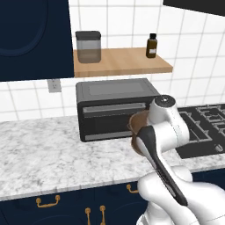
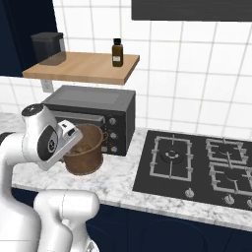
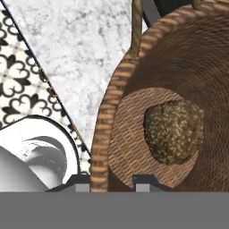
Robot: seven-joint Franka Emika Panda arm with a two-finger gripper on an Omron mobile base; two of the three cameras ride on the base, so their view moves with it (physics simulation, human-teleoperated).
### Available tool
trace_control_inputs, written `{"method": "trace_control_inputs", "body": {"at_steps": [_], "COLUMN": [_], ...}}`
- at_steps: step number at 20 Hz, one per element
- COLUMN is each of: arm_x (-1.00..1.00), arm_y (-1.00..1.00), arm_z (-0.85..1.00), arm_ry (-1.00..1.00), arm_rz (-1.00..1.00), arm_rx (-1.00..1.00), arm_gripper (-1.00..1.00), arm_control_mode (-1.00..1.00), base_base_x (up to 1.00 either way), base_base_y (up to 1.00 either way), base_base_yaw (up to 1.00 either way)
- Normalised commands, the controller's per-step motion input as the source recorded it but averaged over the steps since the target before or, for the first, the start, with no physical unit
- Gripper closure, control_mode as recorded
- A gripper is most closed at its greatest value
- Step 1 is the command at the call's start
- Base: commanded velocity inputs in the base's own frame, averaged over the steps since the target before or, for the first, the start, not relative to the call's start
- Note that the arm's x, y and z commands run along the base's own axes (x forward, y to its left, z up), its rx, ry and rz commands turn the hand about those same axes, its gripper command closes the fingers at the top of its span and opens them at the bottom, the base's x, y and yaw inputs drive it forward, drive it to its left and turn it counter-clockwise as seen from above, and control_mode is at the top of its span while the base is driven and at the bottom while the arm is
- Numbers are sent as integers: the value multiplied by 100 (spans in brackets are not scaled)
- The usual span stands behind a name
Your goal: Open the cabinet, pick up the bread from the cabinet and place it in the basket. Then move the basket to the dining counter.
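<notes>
The round brown basket [image 3: 179, 58] stands on the marble counter [image 1: 44, 154] in front of a black oven, and the dark lumpy bread [image 3: 174, 132] lies on its bottom. My gripper [image 3: 112, 182] points down over the basket's left rim [image 3: 100, 147]. It is open, with the rim running between the fingertips. In the right base view the hand hangs over the basket [image 2: 87, 153]; in the left base view my arm hides most of the basket [image 1: 137, 122]. The cabinet stands open, its navy door [image 1: 30, 39] beside the wooden shelf [image 1: 123, 65]. The dining counter is out of view.
A black toaster oven [image 1: 116, 110] sits right behind the basket. On the shelf stand a glass jar [image 1: 88, 46] and a brown bottle [image 1: 151, 45]. A gas hob [image 2: 197, 162] lies to the right. Navy drawers with brass handles [image 1: 48, 201] run below the counter edge.
</notes>
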Motion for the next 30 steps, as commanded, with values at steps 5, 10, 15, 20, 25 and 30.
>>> {"method": "trace_control_inputs", "body": {"at_steps": [5, 10, 15, 20, 25, 30], "arm_x": [-50, -1, 0, 0, -10, 0], "arm_y": [0, 0, 0, 0, -1, 0], "arm_z": [85, 13, 0, 0, 0, 0], "arm_ry": [-1, 0, 0, 0, 0, 0], "arm_rz": [5, 1, 0, 0, 0, 0], "arm_rx": [0, 0, 0, 0, 0, 0], "arm_gripper": [100, 100, 100, 100, 100, 100], "arm_control_mode": [-100, -100, -100, -100, 100, 100], "base_base_x": [0, 0, 0, 0, -80, -60], "base_base_y": [0, 0, 0, 0, -12, -3], "base_base_yaw": [0, 0, 0, 0, 0, -33]}}
